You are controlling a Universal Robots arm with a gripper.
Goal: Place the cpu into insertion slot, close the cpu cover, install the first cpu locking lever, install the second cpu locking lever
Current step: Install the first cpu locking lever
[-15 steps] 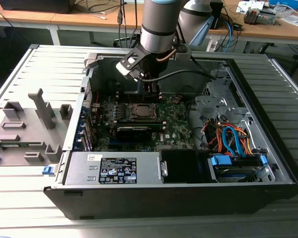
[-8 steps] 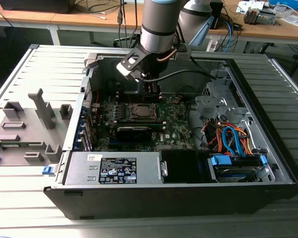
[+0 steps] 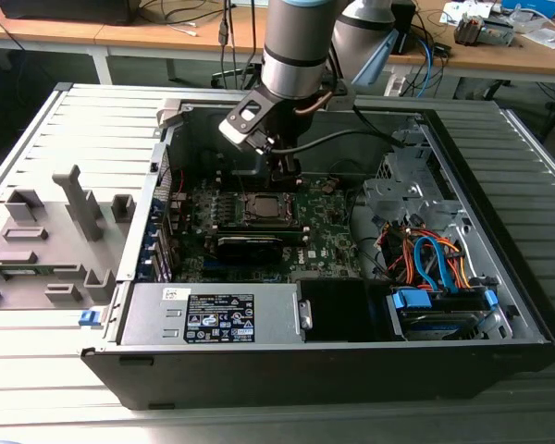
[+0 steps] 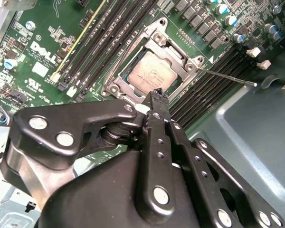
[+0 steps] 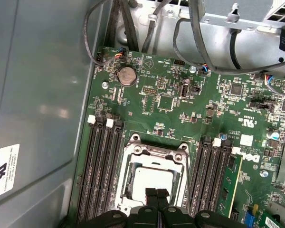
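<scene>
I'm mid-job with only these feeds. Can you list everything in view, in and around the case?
computer case: one, black and grey, lying open on the slatted table.
motherboard: one, green, inside the case.
cpu: one, silver-grey, seated in the socket.
cpu cover: one, silver frame, flat around the cpu.
locking levers: two thin silver rods, one sticking out beside the socket, one lying along its opposite side.
memory slots: black rows, either side of the socket.
coin battery: one, silver, on the motherboard.
power supply: one, silver, at the case's near edge.
cables: orange and blue bundle, exterior view's right.
fixtures: several, grey, on the table, exterior view's left.
gripper: one, black, fingers together, over the socket's edge.
</scene>
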